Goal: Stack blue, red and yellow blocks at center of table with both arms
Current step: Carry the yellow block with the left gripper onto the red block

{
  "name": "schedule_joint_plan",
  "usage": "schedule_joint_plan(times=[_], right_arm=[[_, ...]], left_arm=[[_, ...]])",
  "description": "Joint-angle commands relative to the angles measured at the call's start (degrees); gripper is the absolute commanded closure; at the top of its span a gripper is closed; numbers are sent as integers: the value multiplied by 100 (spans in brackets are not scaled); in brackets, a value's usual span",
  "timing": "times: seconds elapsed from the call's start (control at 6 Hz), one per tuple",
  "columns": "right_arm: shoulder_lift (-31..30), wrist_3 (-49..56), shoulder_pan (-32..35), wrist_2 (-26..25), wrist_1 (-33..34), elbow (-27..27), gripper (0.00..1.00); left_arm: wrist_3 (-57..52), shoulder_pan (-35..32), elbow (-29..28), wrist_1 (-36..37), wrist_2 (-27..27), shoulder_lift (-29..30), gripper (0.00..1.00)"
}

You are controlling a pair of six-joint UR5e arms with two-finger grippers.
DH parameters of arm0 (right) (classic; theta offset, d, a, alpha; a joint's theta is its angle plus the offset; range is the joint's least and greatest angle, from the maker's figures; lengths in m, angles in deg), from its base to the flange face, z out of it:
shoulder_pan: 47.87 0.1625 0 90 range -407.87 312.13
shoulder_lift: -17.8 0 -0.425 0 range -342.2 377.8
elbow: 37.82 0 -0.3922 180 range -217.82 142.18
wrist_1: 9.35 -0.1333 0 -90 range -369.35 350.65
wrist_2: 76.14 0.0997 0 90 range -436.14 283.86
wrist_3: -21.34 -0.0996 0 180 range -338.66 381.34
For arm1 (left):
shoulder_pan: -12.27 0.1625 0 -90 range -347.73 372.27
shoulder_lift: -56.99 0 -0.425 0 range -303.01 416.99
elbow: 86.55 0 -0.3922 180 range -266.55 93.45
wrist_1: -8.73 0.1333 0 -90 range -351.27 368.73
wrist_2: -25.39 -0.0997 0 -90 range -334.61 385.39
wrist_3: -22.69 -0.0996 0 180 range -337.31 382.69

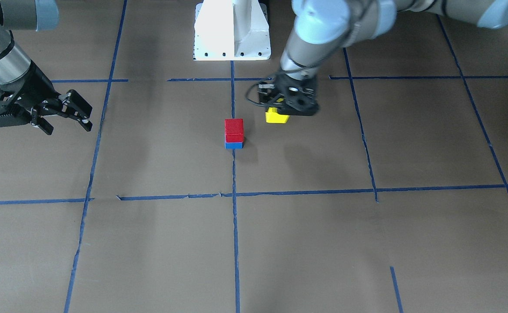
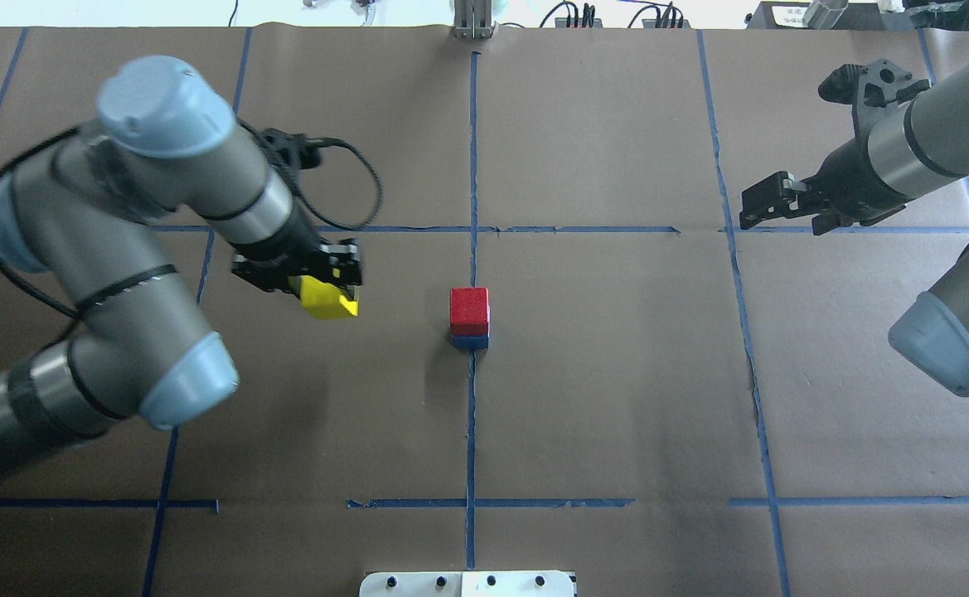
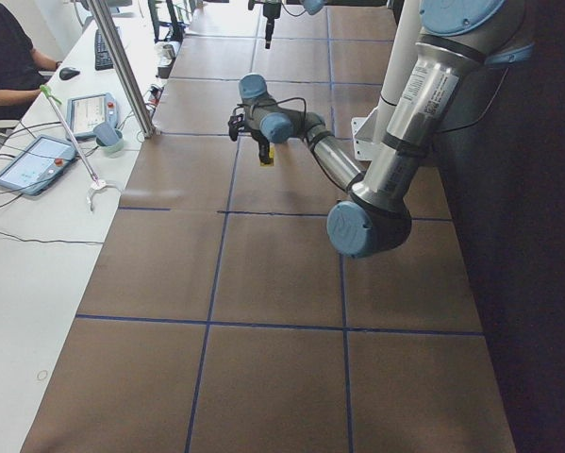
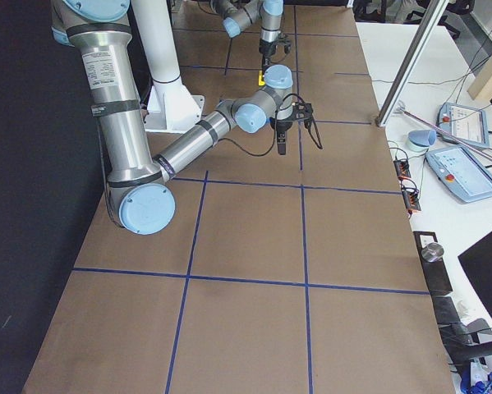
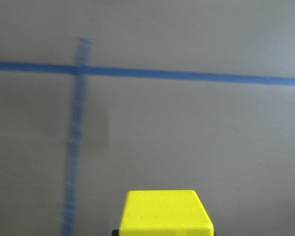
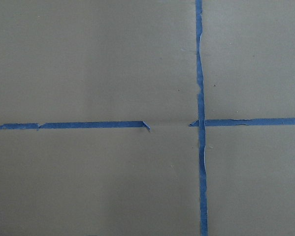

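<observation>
Two thirds done, by the look of it: small red wooden cube (image 2: 469, 307) sitting squarely on small blue wooden cube (image 2: 471, 341), right on a blue tape line at the middle of the brown paper-covered tabletop (image 2: 617, 373). Left of that stack and well apart from it, small yellow wooden cube (image 2: 331, 303) clamped in the left gripper (image 2: 325, 283), seemingly carried above the paper at a height fit to pass over the red top. Gripped from above, so leaving the yellow underside free to land flat. Far off to the right, right gripper (image 2: 782, 211) hanging empty with jaws spread, probably parked there to keep the centre free for the placing arm.
</observation>
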Motion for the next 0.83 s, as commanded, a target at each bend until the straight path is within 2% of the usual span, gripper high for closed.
schedule_joint_plan(times=[0.0,0.67], right_arm=[[-14,-6,5,-15,1,-1,0],[-14,-15,-4,-15,1,7,0]], left_arm=[[164,194,-1116,177,-352,1153,100],[172,194,-1157,177,-362,1034,100]])
